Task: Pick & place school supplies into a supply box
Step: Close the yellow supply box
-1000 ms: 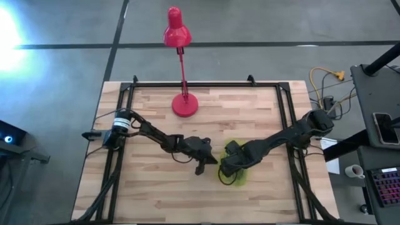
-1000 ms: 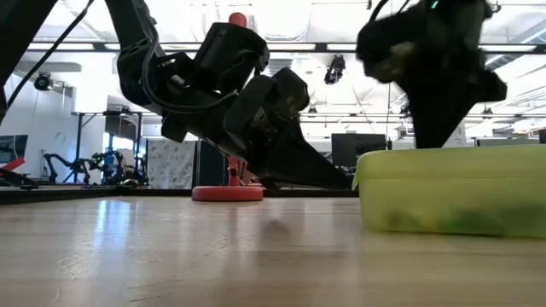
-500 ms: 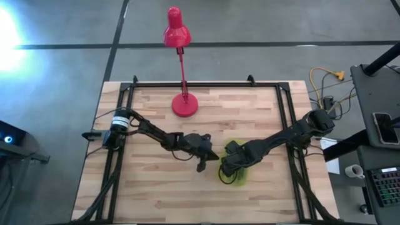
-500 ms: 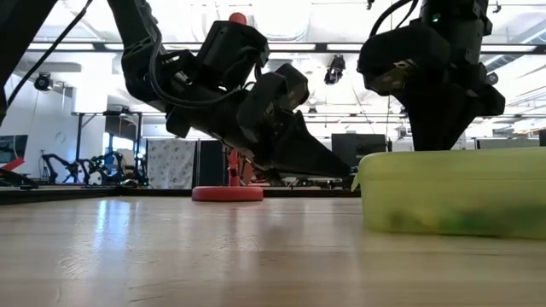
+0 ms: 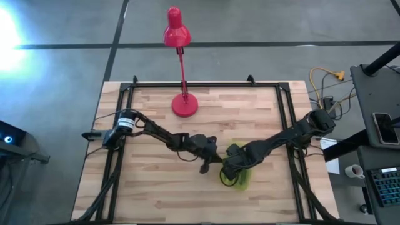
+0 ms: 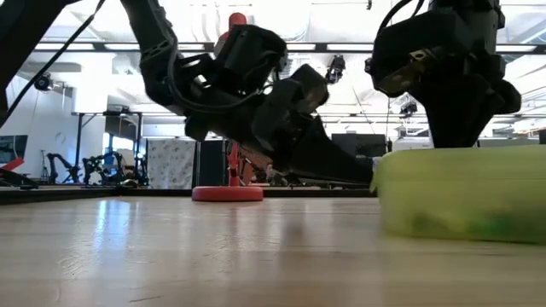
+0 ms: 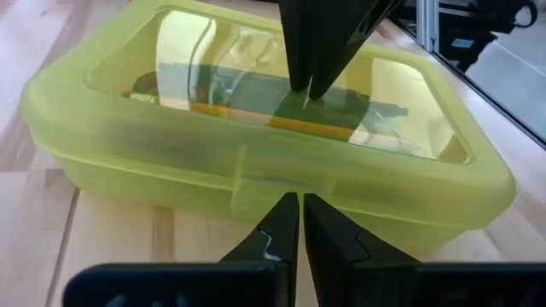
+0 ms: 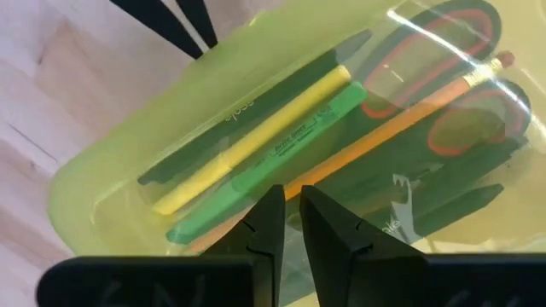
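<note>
While translucent yellow-green plastic, supply box (image 7: 256, 162) is rectangular w/ rounded corners.

Grey concrete floor (image 5: 262, 22) surrounds the wooden table (image 5: 150, 181), ceiling lights overhead.

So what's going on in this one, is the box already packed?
It looks packed. The supply box sits closed on the table, with the scissors, a green marker, a yellow marker and an orange pencil visible through the lid. The right end effector rests on top of the lid with its fingers nearly together. The left end effector, shut, sits at the box's side by the latch.
</note>
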`<state>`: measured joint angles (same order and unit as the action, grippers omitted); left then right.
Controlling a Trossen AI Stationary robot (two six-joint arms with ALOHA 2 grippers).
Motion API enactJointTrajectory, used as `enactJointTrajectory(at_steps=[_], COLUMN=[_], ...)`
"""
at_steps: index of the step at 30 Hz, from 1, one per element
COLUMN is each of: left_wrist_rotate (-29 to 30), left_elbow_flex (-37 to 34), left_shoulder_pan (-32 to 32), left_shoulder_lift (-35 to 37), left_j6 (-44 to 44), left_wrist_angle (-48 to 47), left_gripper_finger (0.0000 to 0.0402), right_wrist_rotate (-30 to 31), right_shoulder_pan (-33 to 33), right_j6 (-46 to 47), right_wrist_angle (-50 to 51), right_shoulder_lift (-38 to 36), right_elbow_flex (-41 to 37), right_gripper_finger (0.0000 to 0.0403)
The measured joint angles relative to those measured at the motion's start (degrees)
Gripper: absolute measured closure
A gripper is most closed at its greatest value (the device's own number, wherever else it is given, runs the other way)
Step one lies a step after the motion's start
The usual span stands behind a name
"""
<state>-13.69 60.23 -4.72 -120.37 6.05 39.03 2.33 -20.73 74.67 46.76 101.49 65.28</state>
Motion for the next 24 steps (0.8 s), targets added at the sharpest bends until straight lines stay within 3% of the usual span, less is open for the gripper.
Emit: enactJointTrajectory(at_steps=[8, 24], left_wrist_rotate=[-1.0, -3.2], left_elbow_flex=[2.7, 4.3], left_shoulder_pan=[0.3, 0.7], left_shoulder_lift=[-0.2, -4.6], left_j6=[-3.1, -0.8], left_wrist_angle=[-4.6, 0.2], left_gripper_finger=[0.0396, 0.0396], right_wrist_rotate=[-0.5, -0.5], right_shoulder_pan=[0.0, 0.0], right_j6=[0.2, 0.2], right_wrist_angle=[-0.7, -2.0], right_shoulder_lift=[-0.1, -0.2], right_elbow_flex=[-0.9, -2.0], right_gripper_finger=[0.0365, 0.0365])
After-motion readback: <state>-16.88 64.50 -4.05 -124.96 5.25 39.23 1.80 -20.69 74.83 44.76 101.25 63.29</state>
